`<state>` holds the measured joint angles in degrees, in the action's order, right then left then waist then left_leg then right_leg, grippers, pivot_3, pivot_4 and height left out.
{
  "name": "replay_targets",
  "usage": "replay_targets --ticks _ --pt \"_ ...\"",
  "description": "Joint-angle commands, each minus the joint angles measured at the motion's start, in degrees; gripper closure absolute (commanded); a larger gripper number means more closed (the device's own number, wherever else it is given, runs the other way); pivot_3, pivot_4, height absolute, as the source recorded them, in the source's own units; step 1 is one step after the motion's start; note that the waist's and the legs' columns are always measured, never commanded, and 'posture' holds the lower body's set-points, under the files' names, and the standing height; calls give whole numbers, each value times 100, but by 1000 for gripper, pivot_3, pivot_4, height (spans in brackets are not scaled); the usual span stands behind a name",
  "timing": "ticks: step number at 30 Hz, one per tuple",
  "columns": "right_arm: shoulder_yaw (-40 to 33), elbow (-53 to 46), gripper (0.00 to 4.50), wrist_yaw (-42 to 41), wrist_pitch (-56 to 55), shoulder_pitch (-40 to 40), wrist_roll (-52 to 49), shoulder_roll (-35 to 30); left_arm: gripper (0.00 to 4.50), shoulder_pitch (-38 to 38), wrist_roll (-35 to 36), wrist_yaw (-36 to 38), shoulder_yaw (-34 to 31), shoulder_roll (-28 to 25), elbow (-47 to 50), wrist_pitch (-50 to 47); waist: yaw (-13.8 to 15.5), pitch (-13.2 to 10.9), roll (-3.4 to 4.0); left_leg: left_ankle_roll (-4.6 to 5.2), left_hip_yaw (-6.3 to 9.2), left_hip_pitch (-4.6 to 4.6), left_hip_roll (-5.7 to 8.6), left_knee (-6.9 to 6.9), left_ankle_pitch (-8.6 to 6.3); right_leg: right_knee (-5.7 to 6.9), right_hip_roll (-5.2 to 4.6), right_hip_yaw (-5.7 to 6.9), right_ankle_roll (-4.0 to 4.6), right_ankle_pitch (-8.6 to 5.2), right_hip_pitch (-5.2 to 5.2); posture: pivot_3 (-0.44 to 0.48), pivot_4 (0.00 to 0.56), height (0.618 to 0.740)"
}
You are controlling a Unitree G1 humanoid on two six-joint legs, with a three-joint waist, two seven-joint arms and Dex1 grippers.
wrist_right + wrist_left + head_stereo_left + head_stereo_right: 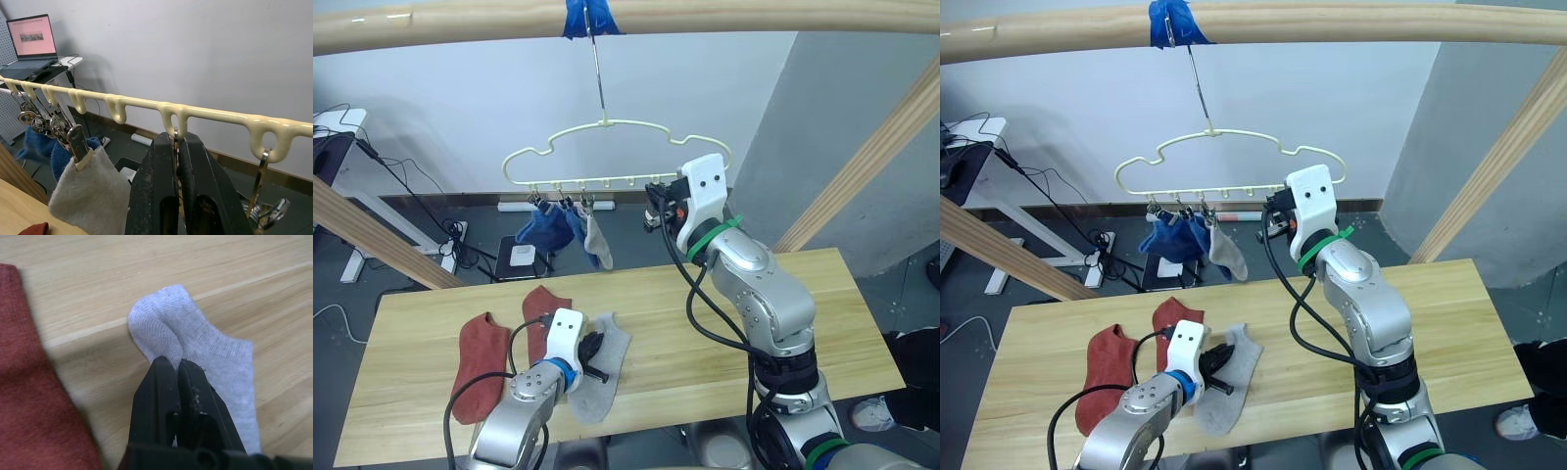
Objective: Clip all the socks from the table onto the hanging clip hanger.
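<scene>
On the tabletop (724,323), left hand (171,363) pinches a grey sock (607,377) beside two red socks (480,362); right hand (177,142) grips a hanger clip (175,147).

The table (724,313) is a long top of pale wood planks. On its left part lie two rust-red socks (475,362), side by side, and just right of them a light grey sock (607,367) near the front edge.
</scene>
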<state>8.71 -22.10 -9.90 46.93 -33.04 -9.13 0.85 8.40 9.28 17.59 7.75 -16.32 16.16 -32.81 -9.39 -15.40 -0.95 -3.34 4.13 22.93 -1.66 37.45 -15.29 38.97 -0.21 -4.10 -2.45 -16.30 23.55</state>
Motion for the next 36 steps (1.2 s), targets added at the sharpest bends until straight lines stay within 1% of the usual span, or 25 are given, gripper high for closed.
replay_targets --ticks 1,5,9,16,26,36 --pt "50 -228 4500 16 -29 -6 -58 33 4492 18 370 415 -251 105 295 807 -1 0 0 0 -1 0 0 -1 0 0 0 0 0 0 0 -243 272 740" --pt "69 -225 4500 20 -48 -17 -54 35 4492 -69 1142 944 -587 238 531 1085 -2 0 0 -1 -3 0 -1 -7 0 -3 0 -2 0 0 0 -247 271 740" --pt "45 -248 4500 36 -28 -41 -71 51 4492 -410 1114 1234 -563 146 535 1523 -3 0 0 -1 -6 -1 5 -11 1 -6 1 0 0 0 0 -250 270 740" --pt "10 -274 4500 53 32 -115 -156 142 4492 -1062 702 1220 -363 235 175 2228 -12 0 0 -1 -10 -2 7 -24 1 -13 2 -1 0 0 1 -249 269 740" --pt "-23 -263 4500 72 132 -119 -236 224 4492 -1499 771 1240 -239 461 -211 2243 -26 0 0 0 -8 -2 6 -33 1 -14 3 0 0 0 3 -247 268 740" --pt "29 -269 4500 50 160 -59 -203 203 4492 -1780 1026 1172 -328 692 -191 2103 -26 0 -1 -1 -8 -2 7 -32 1 -14 3 1 0 0 3 -250 263 740"
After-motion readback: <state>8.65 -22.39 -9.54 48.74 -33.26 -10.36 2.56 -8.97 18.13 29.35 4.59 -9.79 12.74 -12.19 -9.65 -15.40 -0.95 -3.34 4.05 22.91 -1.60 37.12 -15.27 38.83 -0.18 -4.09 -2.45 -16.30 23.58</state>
